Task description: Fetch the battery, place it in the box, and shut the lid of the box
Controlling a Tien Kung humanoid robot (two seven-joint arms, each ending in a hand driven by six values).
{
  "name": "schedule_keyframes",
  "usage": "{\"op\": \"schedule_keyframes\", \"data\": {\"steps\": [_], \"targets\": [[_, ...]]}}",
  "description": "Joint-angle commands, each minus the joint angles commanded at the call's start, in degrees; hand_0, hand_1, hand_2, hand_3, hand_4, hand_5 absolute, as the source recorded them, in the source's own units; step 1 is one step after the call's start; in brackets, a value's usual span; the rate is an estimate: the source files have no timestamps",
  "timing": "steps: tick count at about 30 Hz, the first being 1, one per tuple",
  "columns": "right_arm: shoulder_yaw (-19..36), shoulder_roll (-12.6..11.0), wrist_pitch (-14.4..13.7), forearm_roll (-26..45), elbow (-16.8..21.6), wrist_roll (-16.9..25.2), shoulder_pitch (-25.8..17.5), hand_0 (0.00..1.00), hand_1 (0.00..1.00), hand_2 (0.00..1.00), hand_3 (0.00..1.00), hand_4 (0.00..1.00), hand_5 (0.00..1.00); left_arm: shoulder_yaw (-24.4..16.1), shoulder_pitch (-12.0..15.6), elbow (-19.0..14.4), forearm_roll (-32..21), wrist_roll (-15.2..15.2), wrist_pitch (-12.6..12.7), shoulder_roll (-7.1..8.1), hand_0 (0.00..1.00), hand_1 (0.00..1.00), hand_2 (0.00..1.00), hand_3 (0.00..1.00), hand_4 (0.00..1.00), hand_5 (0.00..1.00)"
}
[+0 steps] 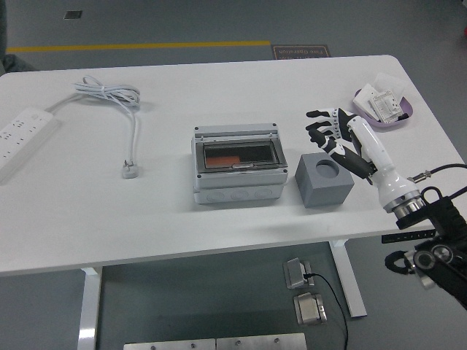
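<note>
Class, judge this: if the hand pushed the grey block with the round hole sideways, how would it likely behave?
The grey block looks squat and flat-sided, so it would probably slide rather than tip or roll. Its sharp edges suggest it is rigid. On the smooth white table it may slip easily.
</note>
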Motion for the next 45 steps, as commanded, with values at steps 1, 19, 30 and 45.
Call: {"op": "schedule_keyframes", "data": {"steps": [1,19,30,45], "targets": [[0.06,0.25,0.29,2.06,0.13,1.66,-1.37,0.467,0.491,0.617,0.725,0.998,0.876,0.16,0.04,0.02,-0.19,-0.08,0.02,0.01,0.578,0.636,0.592,0.596,0.638,0.204],[-4.45,7.09,4.32,30.25,-5.2,12.5,9.27,0.707,0.691,0.722,0.727,0.998,0.919,0.04,-0.87,-0.09,-0.14,-0.02,-0.11,-0.38,0.579,0.635,0.593,0.597,0.637,0.205],[0.12,7.83,9.4,44.71,-7.33,16.07,10.43,0.818,0.752,0.789,0.777,0.998,0.95,-2.55,-2.09,-0.39,2.35,1.12,-0.33,0.69,0.579,0.635,0.593,0.597,0.637,0.206],[0.82,6.75,19.65,57.81,-5.45,13.48,7.52,0.965,0.882,0.9,0.912,0.998,0.998,-3.57,-0.39,-0.5,2.1,2.91,-1.48,1.51,0.594,0.646,0.603,0.598,0.638,0.208]]}}
